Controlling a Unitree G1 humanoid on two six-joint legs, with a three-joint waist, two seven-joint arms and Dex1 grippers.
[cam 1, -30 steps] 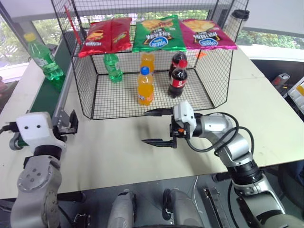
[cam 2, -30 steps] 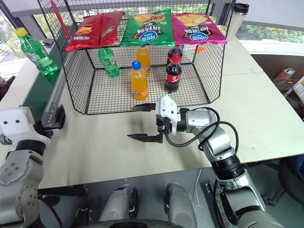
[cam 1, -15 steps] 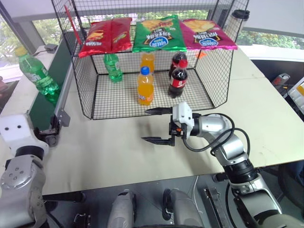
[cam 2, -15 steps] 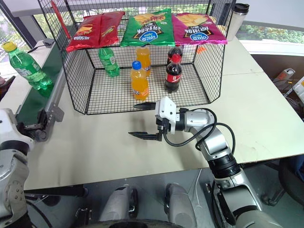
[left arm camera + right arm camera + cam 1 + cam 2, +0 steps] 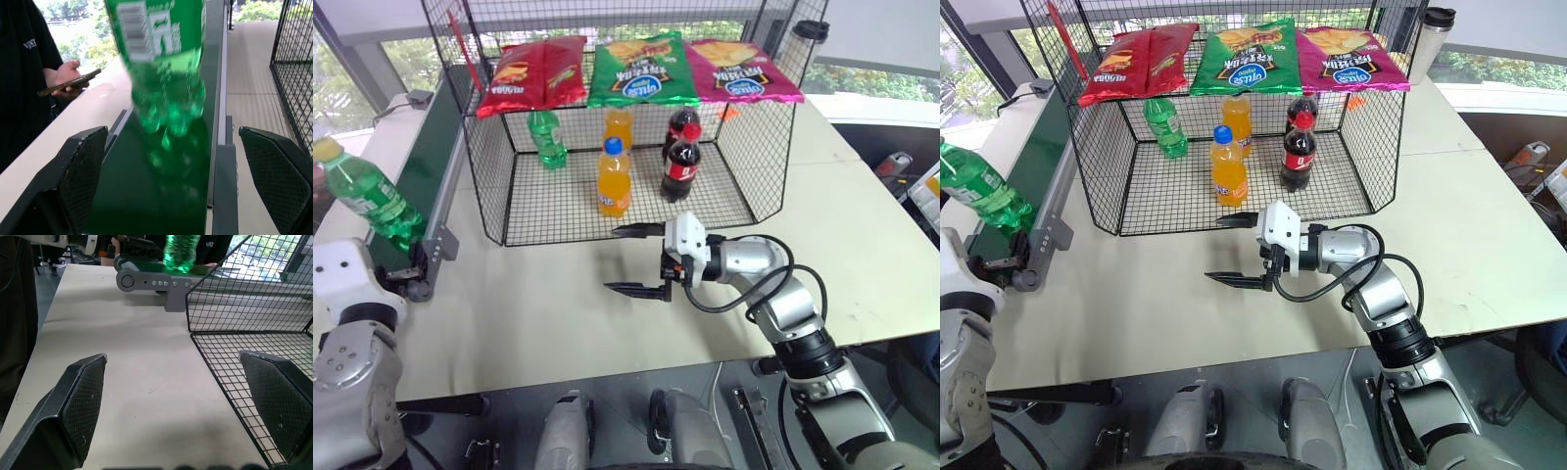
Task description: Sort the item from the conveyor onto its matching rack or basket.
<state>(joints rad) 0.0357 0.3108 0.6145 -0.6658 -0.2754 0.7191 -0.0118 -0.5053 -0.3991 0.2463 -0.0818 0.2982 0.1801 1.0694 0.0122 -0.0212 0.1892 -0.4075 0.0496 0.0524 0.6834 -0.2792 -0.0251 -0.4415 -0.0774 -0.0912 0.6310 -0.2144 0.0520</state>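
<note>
You can see the soda bottle (image 5: 364, 198) standing upright near the close end of the conveyor (image 5: 426, 162), right before your open, empty left end effector (image 5: 181, 183). Your right end effector (image 5: 636, 259) hangs open over the surface (image 5: 538, 304), before the cage (image 5: 489, 186).

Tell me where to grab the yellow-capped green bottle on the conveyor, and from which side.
Grip the green bottle around its labelled mid-body, probably coming level along the conveyor from its near end. It stands upright, and the open left gripper already faces it with fingers either side.
</note>
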